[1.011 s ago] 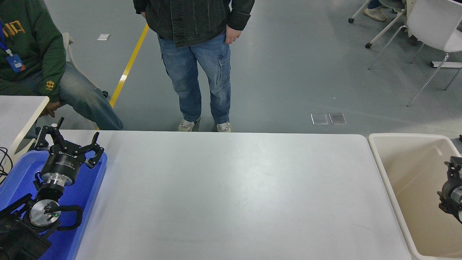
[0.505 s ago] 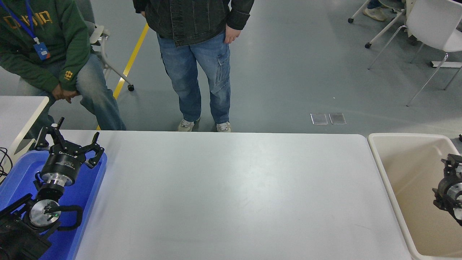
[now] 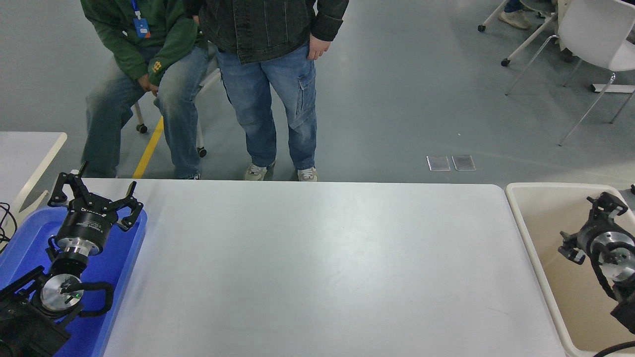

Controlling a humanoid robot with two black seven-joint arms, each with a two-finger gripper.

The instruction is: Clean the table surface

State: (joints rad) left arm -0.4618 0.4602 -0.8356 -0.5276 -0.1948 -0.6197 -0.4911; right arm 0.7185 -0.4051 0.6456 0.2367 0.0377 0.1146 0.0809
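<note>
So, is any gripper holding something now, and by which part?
Nothing is held. The left gripper is open over the blue tray; the right gripper over the beige bin holds nothing.

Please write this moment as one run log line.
left hand: parked open above blue plastic tray | right hand: over beige bin | large grey-white tabletop: bare
</note>
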